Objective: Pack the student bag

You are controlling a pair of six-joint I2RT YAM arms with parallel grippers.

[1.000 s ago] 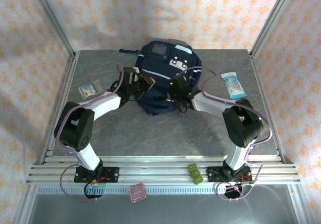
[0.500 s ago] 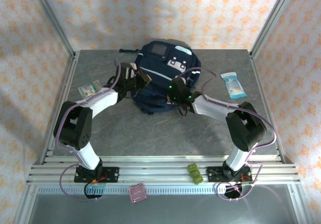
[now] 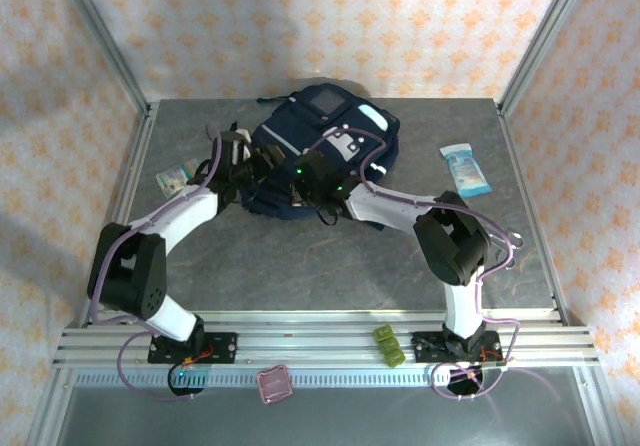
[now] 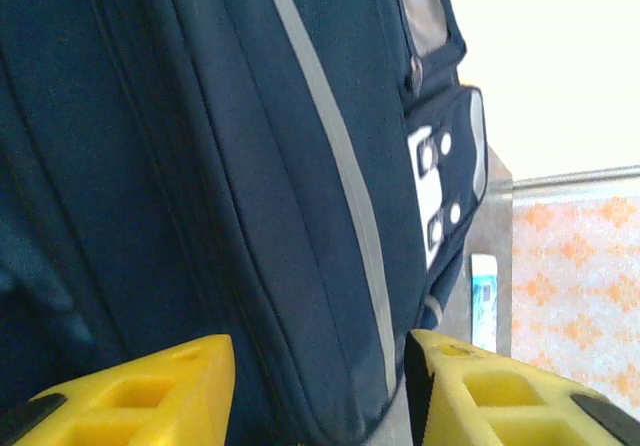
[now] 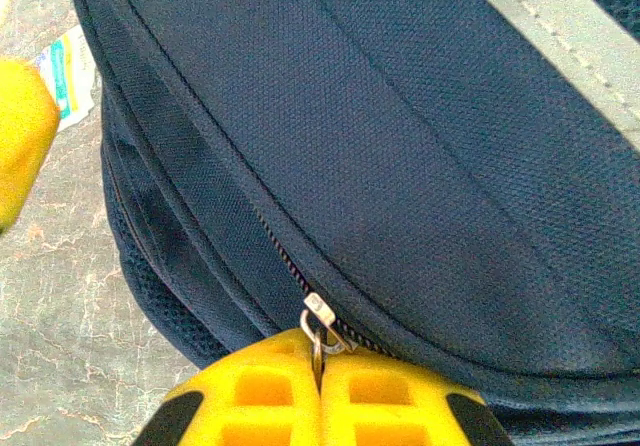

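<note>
The student bag (image 3: 322, 148) is a big navy backpack with a pale stripe, lying tilted at the back of the table. My right gripper (image 3: 303, 188) is at its near edge. In the right wrist view the yellow jaws (image 5: 320, 366) are shut on the metal zipper pull (image 5: 318, 328) of the bag's closed zipper. My left gripper (image 3: 260, 166) is at the bag's left side. In the left wrist view it (image 4: 320, 386) stands open, with the bag's striped edge (image 4: 330, 166) lying between and beyond its fingers.
A white and blue packet (image 3: 465, 169) lies right of the bag, also seen past it in the left wrist view (image 4: 483, 301). A small flat packet (image 3: 180, 174) lies at the left. A green block (image 3: 388, 345) and a pink square (image 3: 274, 383) sit on the front rail.
The right gripper has pulled the zipper pull leftwards and the bag has swung and slid to the left. The left gripper has moved left and opened.
</note>
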